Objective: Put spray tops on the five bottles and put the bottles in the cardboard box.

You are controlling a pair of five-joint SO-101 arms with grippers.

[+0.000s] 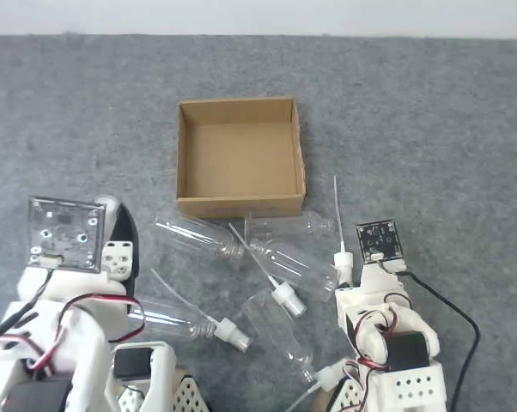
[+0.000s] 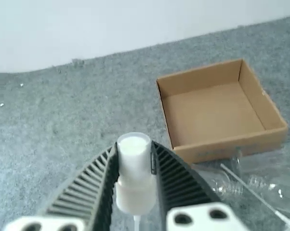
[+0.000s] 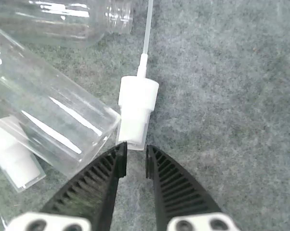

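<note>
Two pincers, two diff states. Left pincer (image 2: 134, 155) is pinching a white spray top (image 2: 133, 187) by its body, cap end poking out past the fingertips, apparently held clear of the worktop. Right pincer (image 3: 135, 155) is low over the worktop, jaws only a slit apart, nothing btwn them. Its tips sit just short of a second spray top (image 3: 137, 109) lying flat w/ its dip tube (image 3: 147, 24) pointing away. Clear bottle (image 3: 48, 120) lies right beside that top, looks to be touching it.

Step in hand, my read: right arm picks up that loose top. Gap looks narrower than the top's body, so spread wider first, then come in along its axis & clamp the body, not the tube, since the tube will prob flex. Watch the neighbour bottle: round, likely rolls if nudged.

Five bottles (image 1: 194, 233) lie in a loose heap btwn the arms and the cardboard box (image 1: 241, 206); none in the box yet.

Worktop (image 1: 430, 129) is a grey felt-like mat, prob decent friction. Plain white wall (image 2: 87, 29) behind.
</note>
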